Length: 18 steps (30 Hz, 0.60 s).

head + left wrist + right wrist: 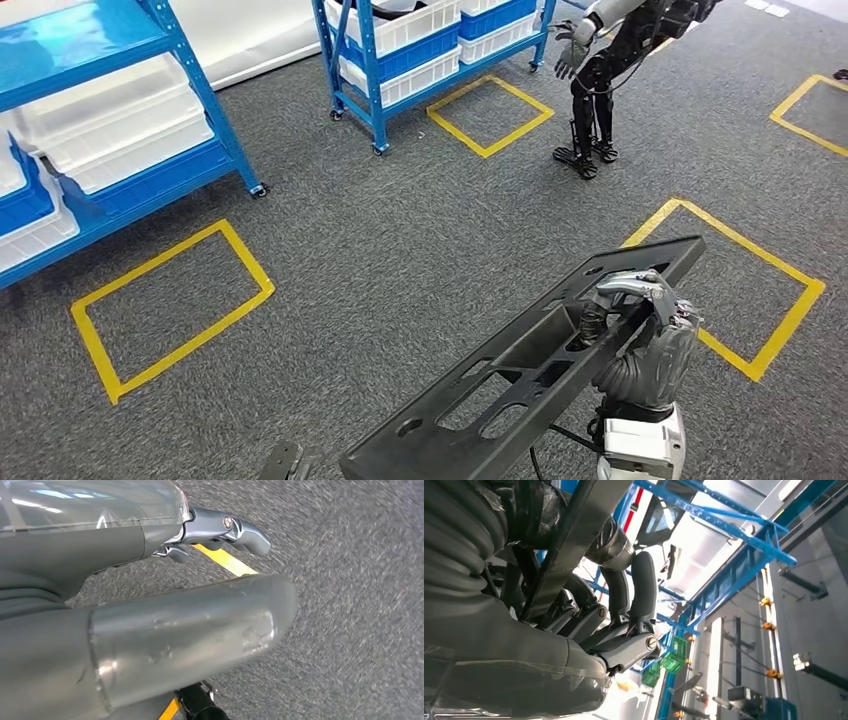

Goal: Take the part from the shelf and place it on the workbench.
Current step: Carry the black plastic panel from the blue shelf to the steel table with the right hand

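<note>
Head view had the part [540, 360] front and centre: a long, flat black frame with cut-out slots, carried low over the grey carpet [400, 260]. Its long axis ran on a diagonal, the near end down by the bottom edge of the picture, the far end pointing up and away to the robot's right, toward a yellow taped square [790, 300] on the floor. It sat tilted, the far end looking higher than the near one.

And there was the right hand [640, 310], wrapped around the frame's right-hand rail roughly two thirds of the way along, fingers hooked over the top edge and through one of the openings. In the right wrist view the same hand [624, 630] showed dark fingers [644, 590] curled tight round the black bar [574, 535], with blue shelf struts [734, 545] behind it.

The left hand [220, 530] showed in the left wrist view: silver fingertips a little bent and the thick grey thumb [190, 635] beside them, nothing between them, a strip of yellow tape [225, 560] on the carpet beyond. It looked loose and apart rather than closed.

Further out, a blue shelf [110, 130] with white bins [110, 140] stood on the left, another yellow square [170, 300] taped in front of it. A second blue shelf [420, 50] stood at the top, with its own yellow square [490, 115] beside it. Another humanoid robot [610, 70] stood bent forward at top right.
</note>
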Available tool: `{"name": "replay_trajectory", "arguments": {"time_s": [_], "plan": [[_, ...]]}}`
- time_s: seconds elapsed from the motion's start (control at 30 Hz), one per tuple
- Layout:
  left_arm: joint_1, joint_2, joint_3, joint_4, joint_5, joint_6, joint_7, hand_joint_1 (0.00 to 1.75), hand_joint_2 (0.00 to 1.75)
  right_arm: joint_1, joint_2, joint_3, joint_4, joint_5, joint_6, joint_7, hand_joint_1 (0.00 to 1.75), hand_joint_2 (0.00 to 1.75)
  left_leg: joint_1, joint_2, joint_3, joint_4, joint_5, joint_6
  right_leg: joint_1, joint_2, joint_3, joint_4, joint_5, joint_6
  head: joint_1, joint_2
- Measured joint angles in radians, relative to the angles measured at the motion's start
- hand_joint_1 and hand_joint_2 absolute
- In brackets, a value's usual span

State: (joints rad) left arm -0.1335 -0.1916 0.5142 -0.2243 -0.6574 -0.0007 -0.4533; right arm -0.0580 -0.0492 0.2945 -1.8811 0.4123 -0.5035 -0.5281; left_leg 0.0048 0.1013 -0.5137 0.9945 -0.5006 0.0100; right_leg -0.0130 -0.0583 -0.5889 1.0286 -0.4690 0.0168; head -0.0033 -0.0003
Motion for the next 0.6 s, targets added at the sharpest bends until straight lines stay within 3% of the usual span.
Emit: {"name": "replay_trajectory", "arguments": {"time_s": [0.07, 0.13, 0.2, 0.27, 0.3, 0.33, 0.37, 0.43, 0.5, 0.57, 0.6], "plan": [[-0.003, 0.000, 0.000, 0.000, 0.000, 0.000, 0.000, 0.00, 0.00, -0.002, 0.000, -0.002, -0.002, 0.000, 0.001, -0.001, 1.75, 1.75, 0.002, 0.009, 0.002, 0.002, -0.005, -0.010, 0.000, 0.021, -0.005, 0.000, 0.003, -0.012, 0.000, 0.000], [-0.004, 0.000, 0.000, 0.000, -0.001, 0.000, 0.000, 0.00, 0.00, -0.006, 0.000, -0.003, -0.004, 0.000, 0.001, -0.002, 1.75, 1.75, 0.007, -0.024, -0.011, 0.036, -0.035, -0.019, -0.002, 0.040, -0.007, -0.003, 0.007, -0.023, -0.001, 0.000], [-0.003, 0.000, 0.000, 0.000, 0.000, 0.000, 0.000, 0.00, 0.00, -0.011, 0.000, -0.003, -0.005, 0.002, 0.001, -0.003, 1.75, 1.75, 0.009, -0.072, -0.061, 0.149, -0.102, -0.023, -0.002, 0.060, -0.008, -0.004, 0.010, -0.031, -0.002, 0.000], [0.001, 0.000, 0.000, 0.000, 0.000, 0.001, 0.000, 0.00, 0.00, -0.014, 0.000, -0.003, -0.005, 0.003, 0.002, -0.003, 1.75, 1.75, 0.008, -0.089, -0.122, 0.275, -0.149, -0.021, 0.003, 0.084, -0.009, -0.004, 0.010, -0.035, -0.002, 0.000], [0.002, 0.000, 0.000, 0.000, 0.000, 0.001, 0.000, 0.00, 0.00, -0.015, 0.000, -0.003, -0.005, 0.003, 0.002, -0.003, 1.75, 1.75, 0.007, -0.092, -0.137, 0.299, -0.144, -0.018, 0.005, 0.098, -0.008, -0.003, 0.010, -0.035, -0.002, 0.000], [0.002, 0.000, 0.000, 0.000, 0.000, 0.001, 0.000, 0.00, 0.00, -0.015, 0.000, -0.003, -0.005, 0.004, 0.003, -0.003, 1.75, 1.75, 0.006, -0.095, -0.133, 0.280, -0.117, -0.012, 0.008, 0.112, -0.006, -0.003, 0.010, -0.036, -0.002, 0.000], [0.002, 0.000, 0.000, 0.000, 0.000, 0.001, 0.000, 0.00, 0.00, -0.016, 0.000, -0.003, -0.005, 0.005, 0.004, -0.003, 1.75, 1.75, 0.003, -0.104, -0.113, 0.225, -0.076, -0.004, 0.010, 0.127, -0.003, -0.003, 0.009, -0.036, -0.002, 0.000], [0.001, 0.001, 0.000, 0.000, 0.000, 0.001, 0.000, 0.00, 0.00, -0.021, 0.000, -0.003, -0.007, 0.007, 0.007, -0.003, 1.75, 1.75, 0.000, -0.151, -0.060, 0.091, -0.004, 0.019, 0.012, 0.153, -0.001, -0.003, 0.010, -0.035, -0.001, 0.000], [0.000, 0.003, 0.000, 0.000, 0.000, 0.001, 0.000, 0.00, 0.00, -0.024, 0.000, -0.003, -0.008, 0.009, 0.009, -0.002, 1.75, 1.75, -0.002, -0.184, -0.035, 0.029, 0.018, 0.033, 0.007, 0.177, -0.006, -0.004, 0.014, -0.028, -0.001, 0.000], [-0.002, 0.002, 0.000, 0.000, 0.000, 0.001, -0.001, 0.00, 0.00, -0.025, 0.000, -0.004, -0.009, 0.010, 0.012, -0.002, 1.75, 1.75, -0.001, -0.168, -0.028, 0.011, 0.023, 0.036, 0.003, 0.196, -0.013, -0.008, 0.020, -0.015, -0.002, 0.000], [-0.003, 0.002, 0.000, 0.000, 0.000, 0.001, -0.001, 0.00, 0.00, -0.025, 0.000, -0.005, -0.010, 0.010, 0.012, -0.002, 1.75, 1.75, 0.001, -0.154, -0.023, -0.002, 0.028, 0.037, 0.005, 0.184, -0.017, -0.006, 0.019, -0.010, -0.002, 0.000]]}}
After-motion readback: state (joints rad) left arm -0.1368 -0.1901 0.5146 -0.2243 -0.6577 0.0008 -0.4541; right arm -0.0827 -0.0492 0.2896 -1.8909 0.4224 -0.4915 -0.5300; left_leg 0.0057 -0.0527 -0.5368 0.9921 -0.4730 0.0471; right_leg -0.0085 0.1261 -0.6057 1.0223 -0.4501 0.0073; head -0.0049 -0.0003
